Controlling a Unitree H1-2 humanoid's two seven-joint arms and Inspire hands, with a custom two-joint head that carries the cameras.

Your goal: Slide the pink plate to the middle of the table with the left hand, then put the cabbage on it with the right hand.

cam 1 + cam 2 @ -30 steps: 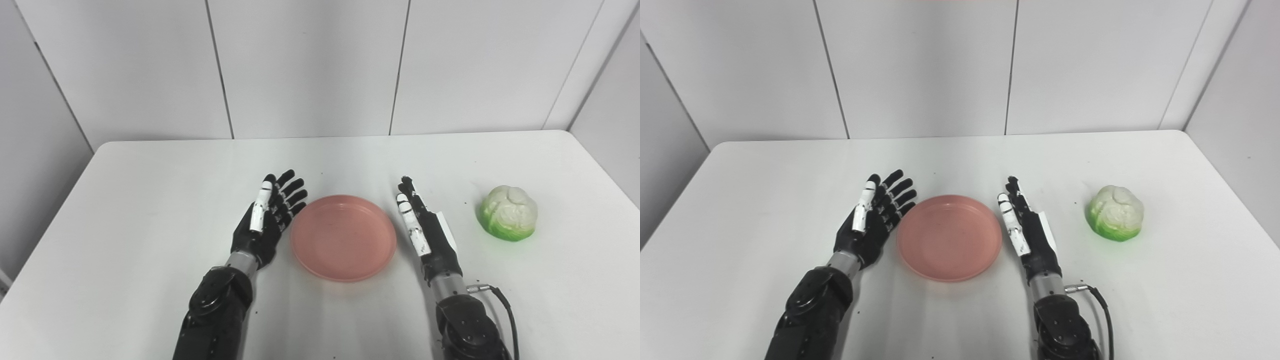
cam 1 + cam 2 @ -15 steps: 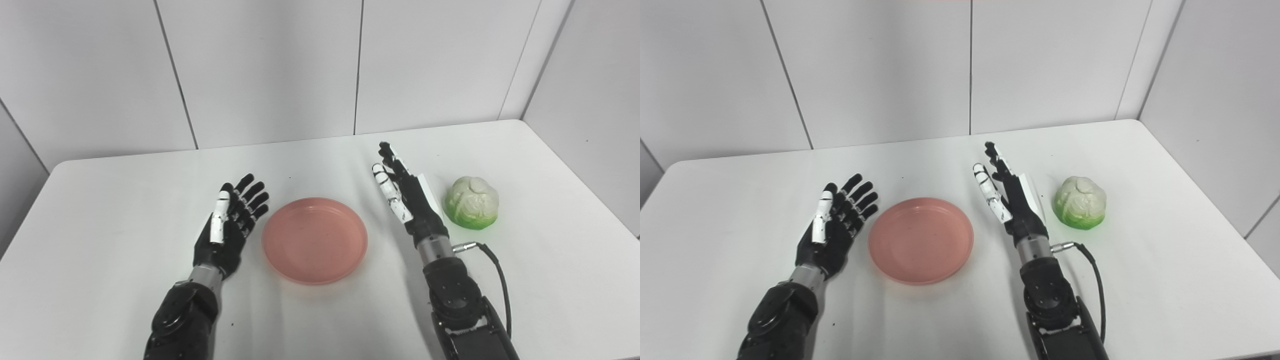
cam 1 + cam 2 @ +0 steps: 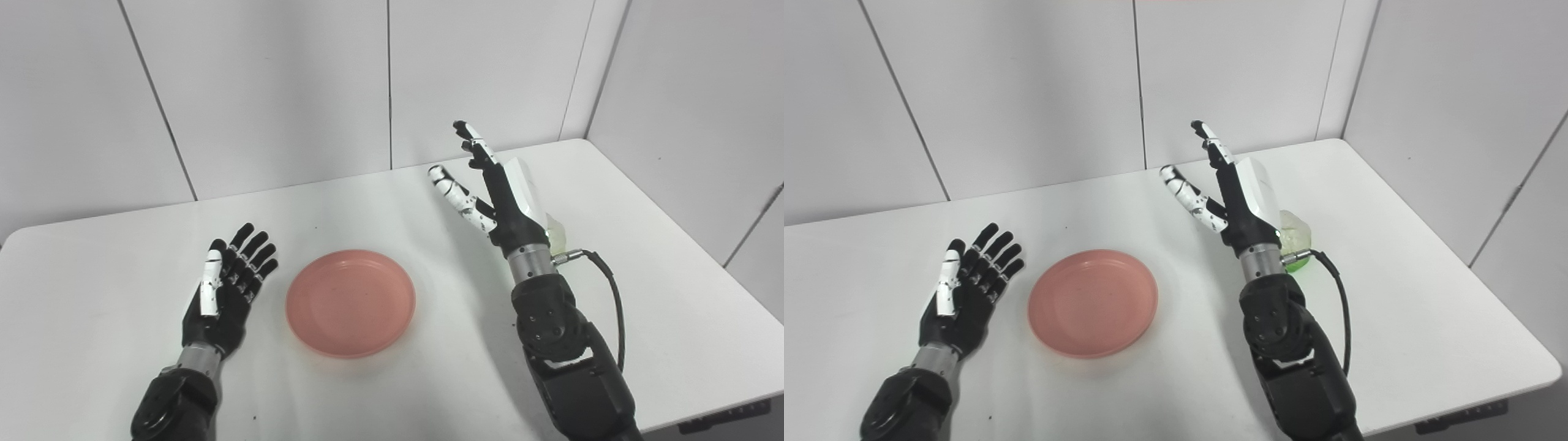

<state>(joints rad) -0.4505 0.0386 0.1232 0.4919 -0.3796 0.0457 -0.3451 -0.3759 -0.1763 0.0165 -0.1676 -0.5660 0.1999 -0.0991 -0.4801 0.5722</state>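
The pink plate [image 3: 350, 302] lies flat and bare near the middle of the white table [image 3: 92, 269]. My left hand [image 3: 226, 288] rests open, palm up, just left of the plate and apart from it. My right hand [image 3: 490, 184] is raised above the table right of the plate, open with fingers spread and nothing in it. The cabbage [image 3: 1295, 236], green and white, sits on the table behind that hand and wrist, which hide most of it; only a sliver shows in the left eye view [image 3: 556, 233].
White wall panels stand behind the table and along its right side. The table's right edge [image 3: 1470, 275] and front right corner [image 3: 1552, 367] are in view. A black cable [image 3: 609, 288] loops from my right wrist.
The camera has swung to the right, shifting the whole picture left. My right hand has risen off the table and moved toward the cabbage, now covering most of it. Left hand has drawn a little left, away from the plate, which stays put.
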